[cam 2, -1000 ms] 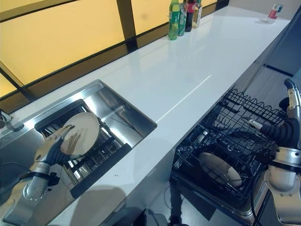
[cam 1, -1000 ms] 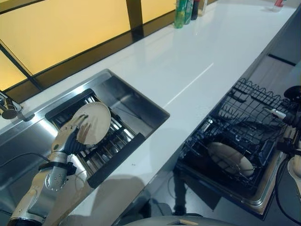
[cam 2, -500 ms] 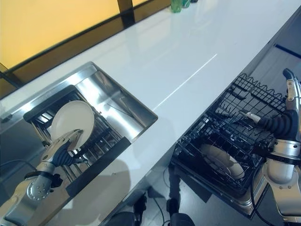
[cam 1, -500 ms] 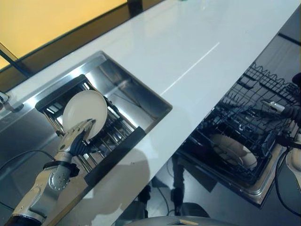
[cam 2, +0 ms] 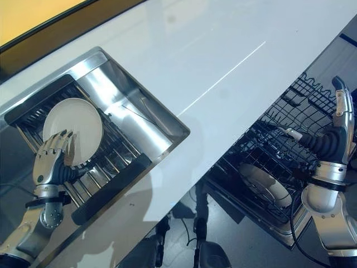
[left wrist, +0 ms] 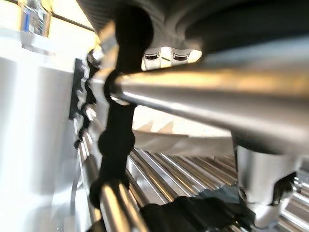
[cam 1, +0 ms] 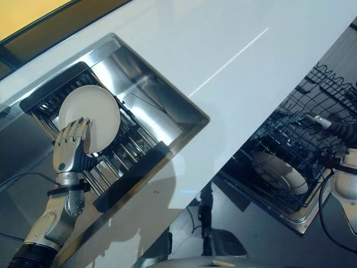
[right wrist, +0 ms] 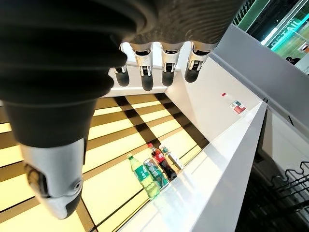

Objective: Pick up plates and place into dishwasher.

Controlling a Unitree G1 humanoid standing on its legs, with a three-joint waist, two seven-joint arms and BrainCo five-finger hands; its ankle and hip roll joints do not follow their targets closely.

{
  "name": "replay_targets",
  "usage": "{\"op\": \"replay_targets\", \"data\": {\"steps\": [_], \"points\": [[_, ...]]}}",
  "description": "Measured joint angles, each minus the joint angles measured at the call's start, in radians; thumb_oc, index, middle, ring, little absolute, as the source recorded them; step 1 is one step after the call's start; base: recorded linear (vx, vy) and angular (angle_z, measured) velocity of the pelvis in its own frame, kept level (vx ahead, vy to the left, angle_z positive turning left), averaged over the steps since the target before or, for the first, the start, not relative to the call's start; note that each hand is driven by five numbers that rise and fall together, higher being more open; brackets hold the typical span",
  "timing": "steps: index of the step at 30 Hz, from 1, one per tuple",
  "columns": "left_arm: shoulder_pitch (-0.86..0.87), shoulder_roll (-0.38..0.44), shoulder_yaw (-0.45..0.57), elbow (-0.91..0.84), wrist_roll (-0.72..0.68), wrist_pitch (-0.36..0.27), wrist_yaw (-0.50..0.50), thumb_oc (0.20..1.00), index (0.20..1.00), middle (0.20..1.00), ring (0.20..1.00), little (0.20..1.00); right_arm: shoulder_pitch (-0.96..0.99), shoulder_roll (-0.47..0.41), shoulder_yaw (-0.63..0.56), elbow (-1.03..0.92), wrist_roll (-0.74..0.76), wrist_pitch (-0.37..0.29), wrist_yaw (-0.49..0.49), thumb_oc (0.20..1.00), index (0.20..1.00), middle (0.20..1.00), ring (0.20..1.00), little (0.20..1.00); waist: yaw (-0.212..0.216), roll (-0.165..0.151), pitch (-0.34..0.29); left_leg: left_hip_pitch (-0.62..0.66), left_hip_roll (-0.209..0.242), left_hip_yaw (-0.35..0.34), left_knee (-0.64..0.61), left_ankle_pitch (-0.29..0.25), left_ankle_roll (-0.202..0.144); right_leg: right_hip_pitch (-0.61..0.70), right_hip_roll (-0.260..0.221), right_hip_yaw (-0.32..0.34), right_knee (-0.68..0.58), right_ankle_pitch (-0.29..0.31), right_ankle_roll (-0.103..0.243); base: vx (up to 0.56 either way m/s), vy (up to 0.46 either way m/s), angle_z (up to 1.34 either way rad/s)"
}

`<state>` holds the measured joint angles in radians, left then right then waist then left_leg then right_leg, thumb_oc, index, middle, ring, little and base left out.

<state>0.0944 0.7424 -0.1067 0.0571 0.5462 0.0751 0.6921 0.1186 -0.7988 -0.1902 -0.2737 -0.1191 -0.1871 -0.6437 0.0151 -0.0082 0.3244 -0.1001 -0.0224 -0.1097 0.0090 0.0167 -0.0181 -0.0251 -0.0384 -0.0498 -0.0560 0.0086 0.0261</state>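
Currently the left hand (cam 1: 70, 146) is seen at the near edge of a cream plate (cam 1: 89, 117), its fingers (cam 2: 54, 146) held nearly straight and laid against the plate's face; whether the thumb is wrapped round the rim cannot be told. The plate lies nearly flat in a dark rack (cam 1: 120, 167) set inside the steel sink (cam 1: 162, 106). The left forearm is raised almost upright from the lower left, with the wrist below the plate.

The right hand (cam 2: 340, 120) is held up over the open dishwasher rack (cam 2: 279, 156), fingers loosely extended in the right wrist view and nothing held. A second plate (cam 2: 266, 185) is already lying in that lower rack, well apart from the right hand.

Between sink and dishwasher the white table (cam 1: 223, 61) is laid out broad and bare, its front edge running just beside the dishwasher rack. Bottles (right wrist: 154, 171) are shown standing far off along the table's back edge, near the yellow-lit window.
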Motion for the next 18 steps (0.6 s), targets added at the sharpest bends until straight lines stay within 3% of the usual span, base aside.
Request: {"op": "replay_targets", "data": {"steps": [5,18], "points": [[-0.027,-0.047,0.001,0.037,0.021,0.01,0.08,1.0,1.0,1.0,1.0,1.0,-0.002,0.002,0.003,0.0,0.0,0.008,0.001,1.0,1.0,1.0,1.0,1.0,0.001,-0.012,0.005,0.002,0.0,0.0,0.002,-0.001,-0.001,0.004,0.0,0.0,0.0,0.001,-0.001,0.07,-0.007,0.01],[-0.032,-0.056,0.01,0.091,0.021,0.03,0.122,1.0,1.0,1.0,1.0,1.0,0.005,0.039,0.003,0.0,-0.016,0.008,0.017,1.0,1.0,1.0,1.0,1.0,-0.005,-0.024,0.003,0.06,-0.002,0.004,-0.002,-0.004,0.002,0.057,-0.002,0.014,-0.002,0.002,0.002,0.06,0.01,-0.02]]}}
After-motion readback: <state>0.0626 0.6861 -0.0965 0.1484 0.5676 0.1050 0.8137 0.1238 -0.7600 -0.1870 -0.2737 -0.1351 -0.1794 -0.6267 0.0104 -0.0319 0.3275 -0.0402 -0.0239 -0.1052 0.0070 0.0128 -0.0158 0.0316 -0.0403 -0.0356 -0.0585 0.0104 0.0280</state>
